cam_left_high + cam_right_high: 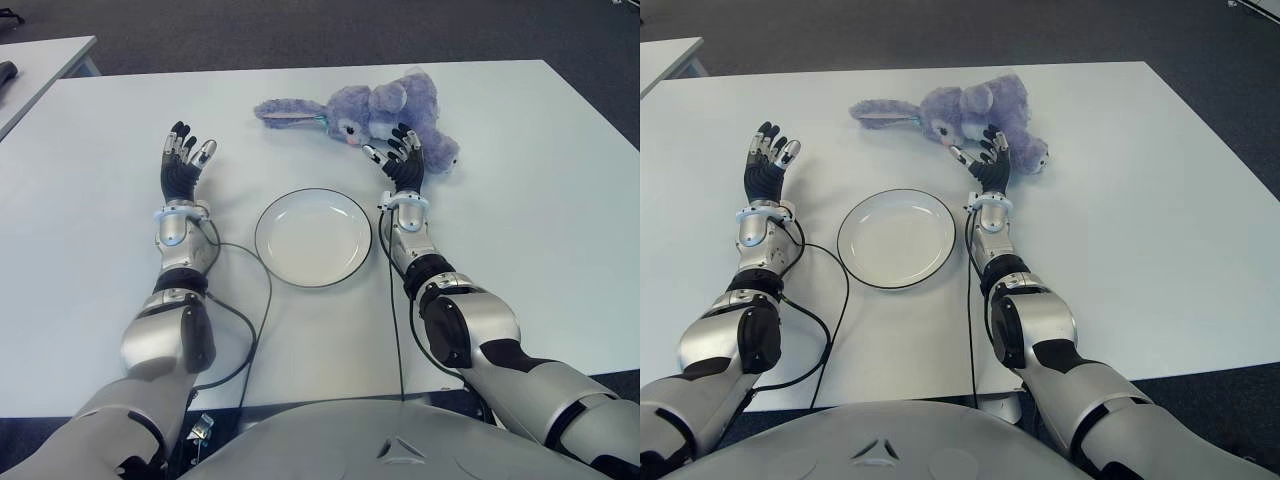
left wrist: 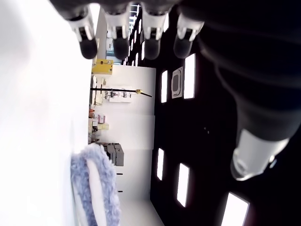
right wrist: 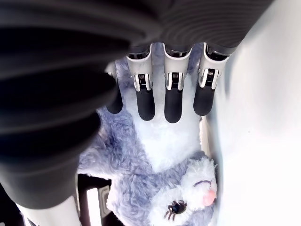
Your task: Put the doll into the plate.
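Observation:
A purple plush rabbit doll point(image 1: 385, 112) lies on its side on the white table point(image 1: 520, 220), beyond the plate, its long ears stretched to the left. The white plate point(image 1: 313, 237) with a dark rim sits between my two forearms and holds nothing. My right hand point(image 1: 397, 156) is open, fingers spread, right in front of the doll's belly; the right wrist view shows its fingers point(image 3: 172, 96) straight, just short of the fur of the doll point(image 3: 155, 155). My left hand point(image 1: 183, 157) shows open to the left of the plate, holding nothing.
A second grey table point(image 1: 40, 62) with a dark object stands at the far left. Black cables point(image 1: 255, 300) run across the table from both wrists toward the front edge. Dark carpet lies beyond the table.

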Robot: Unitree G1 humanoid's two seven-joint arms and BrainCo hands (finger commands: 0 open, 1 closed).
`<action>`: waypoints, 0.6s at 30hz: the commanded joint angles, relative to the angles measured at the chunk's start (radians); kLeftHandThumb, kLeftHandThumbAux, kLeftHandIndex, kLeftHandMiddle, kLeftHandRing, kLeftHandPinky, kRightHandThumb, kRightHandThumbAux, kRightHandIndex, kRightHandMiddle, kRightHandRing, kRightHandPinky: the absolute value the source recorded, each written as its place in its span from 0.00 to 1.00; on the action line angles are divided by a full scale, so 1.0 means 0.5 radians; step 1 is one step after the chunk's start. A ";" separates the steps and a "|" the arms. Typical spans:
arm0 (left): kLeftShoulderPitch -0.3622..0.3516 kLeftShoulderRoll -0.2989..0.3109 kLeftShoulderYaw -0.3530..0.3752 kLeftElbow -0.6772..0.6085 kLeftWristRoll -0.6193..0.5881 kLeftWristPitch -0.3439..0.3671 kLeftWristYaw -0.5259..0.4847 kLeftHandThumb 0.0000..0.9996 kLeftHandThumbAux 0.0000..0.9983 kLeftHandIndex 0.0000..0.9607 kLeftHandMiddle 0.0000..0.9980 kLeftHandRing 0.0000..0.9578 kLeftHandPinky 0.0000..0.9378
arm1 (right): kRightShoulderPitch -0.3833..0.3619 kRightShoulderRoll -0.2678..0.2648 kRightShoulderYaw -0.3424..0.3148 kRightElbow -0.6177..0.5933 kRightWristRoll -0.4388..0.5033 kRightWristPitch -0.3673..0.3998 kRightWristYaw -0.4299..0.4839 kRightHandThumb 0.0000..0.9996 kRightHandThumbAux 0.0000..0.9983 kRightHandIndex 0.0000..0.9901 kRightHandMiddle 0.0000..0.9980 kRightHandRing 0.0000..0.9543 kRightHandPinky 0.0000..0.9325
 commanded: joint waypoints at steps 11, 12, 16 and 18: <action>0.643 -0.228 0.018 0.365 -0.016 -0.021 0.076 0.05 0.65 0.02 0.05 0.04 0.06 | 0.542 0.180 -0.042 0.280 0.038 0.231 0.021 0.00 0.83 0.13 0.18 0.20 0.22; 0.643 -0.228 0.019 0.365 -0.016 -0.021 0.075 0.05 0.65 0.02 0.05 0.04 0.06 | 0.543 0.180 -0.042 0.280 0.038 0.230 0.020 0.00 0.83 0.13 0.18 0.20 0.22; 0.642 -0.233 0.027 0.361 -0.029 -0.021 0.067 0.05 0.66 0.03 0.05 0.04 0.07 | 0.541 0.181 -0.036 0.277 0.029 0.218 -0.014 0.00 0.84 0.13 0.19 0.20 0.23; 0.645 -0.233 0.027 0.360 -0.027 -0.025 0.065 0.05 0.66 0.03 0.05 0.04 0.07 | 0.537 0.182 -0.026 0.274 0.015 0.201 -0.051 0.00 0.85 0.13 0.19 0.20 0.23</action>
